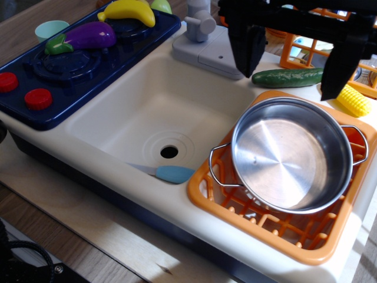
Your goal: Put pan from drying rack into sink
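Note:
The shiny steel pan (291,153) sits tilted in the orange plastic drying rack (253,227) at the right, its two wire loop handles pointing left and right. The cream-white sink (118,118) with its round drain hole (169,151) lies just left of the rack. My black gripper (287,86) hangs above the pan's far rim. It is open wide and empty, with one finger (246,53) to the left and the other finger (340,68) to the right.
A blue-handled knife (171,174) lies at the sink's front wall. A cucumber (287,77) and corn (353,100) lie behind the rack. The grey faucet (200,23) stands behind the sink. The blue stove (70,71) holds an eggplant (88,36) and a banana (129,10). An orange wire basket (306,50) stands at the back right.

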`<control>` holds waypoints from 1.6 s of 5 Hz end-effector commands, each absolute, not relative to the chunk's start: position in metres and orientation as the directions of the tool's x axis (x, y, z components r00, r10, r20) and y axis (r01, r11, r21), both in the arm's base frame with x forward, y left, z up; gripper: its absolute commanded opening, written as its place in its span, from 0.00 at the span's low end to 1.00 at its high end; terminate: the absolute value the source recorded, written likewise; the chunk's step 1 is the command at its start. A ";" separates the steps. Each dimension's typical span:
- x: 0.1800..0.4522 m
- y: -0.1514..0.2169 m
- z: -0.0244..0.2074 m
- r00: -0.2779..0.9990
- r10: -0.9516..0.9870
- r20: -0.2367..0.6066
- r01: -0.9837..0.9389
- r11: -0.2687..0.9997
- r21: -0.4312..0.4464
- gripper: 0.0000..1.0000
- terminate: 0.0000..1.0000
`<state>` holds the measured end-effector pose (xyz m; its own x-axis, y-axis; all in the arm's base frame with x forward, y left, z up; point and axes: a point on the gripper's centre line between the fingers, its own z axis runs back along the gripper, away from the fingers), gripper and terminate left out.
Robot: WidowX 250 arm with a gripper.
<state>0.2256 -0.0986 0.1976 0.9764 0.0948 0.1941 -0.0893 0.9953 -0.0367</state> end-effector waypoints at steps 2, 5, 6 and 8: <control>0.236 -0.107 0.194 0.940 0.247 0.235 -0.246 0.969 -0.035 1.00 0.00; 0.259 -0.111 0.188 0.726 0.628 0.280 -0.596 0.778 -0.197 1.00 0.00; 0.263 -0.112 0.188 0.625 0.733 0.267 -0.687 0.680 -0.257 1.00 0.00; 0.270 -0.110 0.176 0.515 0.822 0.242 -0.771 0.568 -0.289 1.00 0.00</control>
<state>0.2665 -0.1078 0.1596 0.5131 0.8349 0.1991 -0.7894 0.5501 -0.2725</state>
